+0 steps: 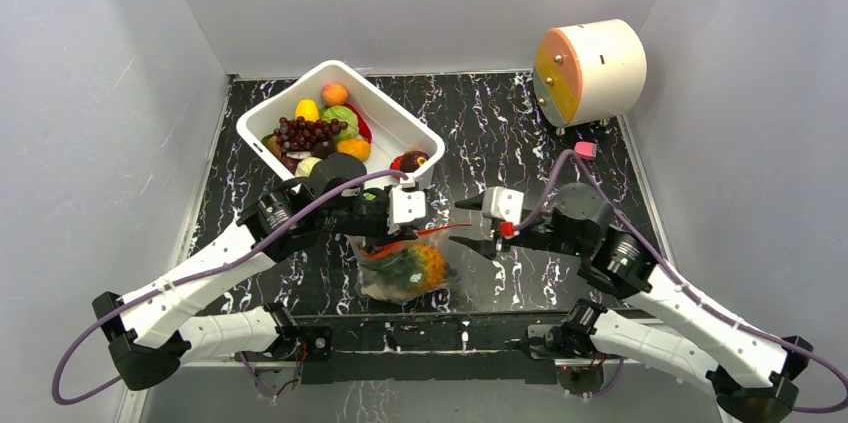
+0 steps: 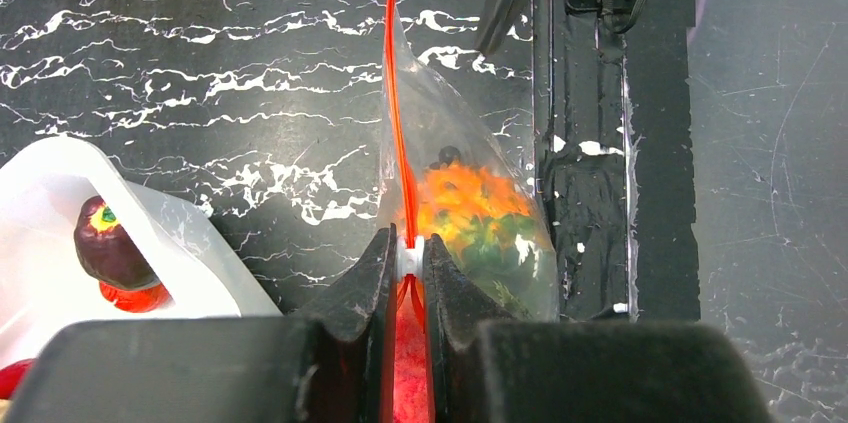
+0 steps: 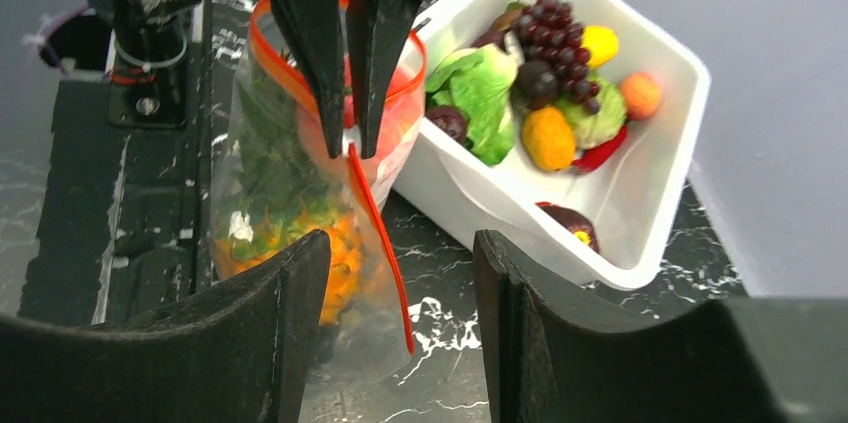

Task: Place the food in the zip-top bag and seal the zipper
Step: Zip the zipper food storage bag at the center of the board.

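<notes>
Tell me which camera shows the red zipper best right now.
Left wrist: the zipper runs straight up the frame from the left gripper pinching it. Right wrist shows part, crossed by that gripper. Top external shows only a red sliver.

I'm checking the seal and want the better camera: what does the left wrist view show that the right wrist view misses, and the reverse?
Both wrist views: the zipper, a red line running out from the pinch, with a small white piece at the pinch itself.
Only the right wrist view: the grapes and greens in the tub, and the red strip bowing apart behind the left gripper.
Both: the left gripper shut on the zipper, the bag, and the pineapple inside.
</notes>
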You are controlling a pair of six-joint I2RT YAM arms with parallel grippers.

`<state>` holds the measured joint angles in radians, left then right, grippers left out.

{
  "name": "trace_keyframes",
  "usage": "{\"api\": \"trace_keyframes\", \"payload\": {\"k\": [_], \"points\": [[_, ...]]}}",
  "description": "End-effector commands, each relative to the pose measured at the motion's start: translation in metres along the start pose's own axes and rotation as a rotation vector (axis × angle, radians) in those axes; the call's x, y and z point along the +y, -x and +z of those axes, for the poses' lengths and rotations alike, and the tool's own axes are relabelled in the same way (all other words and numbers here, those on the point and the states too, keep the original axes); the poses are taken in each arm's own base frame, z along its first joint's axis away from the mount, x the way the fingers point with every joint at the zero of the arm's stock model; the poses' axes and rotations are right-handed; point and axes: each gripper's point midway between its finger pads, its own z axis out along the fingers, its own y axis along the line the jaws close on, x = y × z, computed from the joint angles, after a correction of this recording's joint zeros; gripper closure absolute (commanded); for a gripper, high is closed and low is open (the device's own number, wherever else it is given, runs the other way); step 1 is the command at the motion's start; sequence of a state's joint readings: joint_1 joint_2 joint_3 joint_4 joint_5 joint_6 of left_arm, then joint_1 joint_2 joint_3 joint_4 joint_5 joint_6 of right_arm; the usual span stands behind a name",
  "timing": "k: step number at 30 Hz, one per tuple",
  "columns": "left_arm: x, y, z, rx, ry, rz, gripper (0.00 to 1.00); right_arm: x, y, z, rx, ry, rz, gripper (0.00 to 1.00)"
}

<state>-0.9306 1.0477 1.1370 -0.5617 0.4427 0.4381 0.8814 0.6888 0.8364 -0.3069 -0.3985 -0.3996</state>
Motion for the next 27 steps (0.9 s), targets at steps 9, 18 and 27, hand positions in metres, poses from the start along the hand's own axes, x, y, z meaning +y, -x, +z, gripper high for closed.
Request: {"api": "trace_keyframes", "payload": {"k": [9, 18, 27], "points": [[-0.001, 0.031, -0.011, -0.121, 0.0, 0.074, 1.0, 0.005, 0.003, 0.038, -0.047, 0.127, -0.038, 0.51], [0.001, 0.032, -0.009, -0.12, 0.0, 0.074, 1.0, 0.006, 0.001, 0.055, -0.077, 0.149, -0.023, 0.58], [0.003, 0.034, -0.01, -0.122, 0.007, 0.079, 1.0, 0.009, -0.005, 0.06, -0.078, 0.157, 0.007, 0.7]]}}
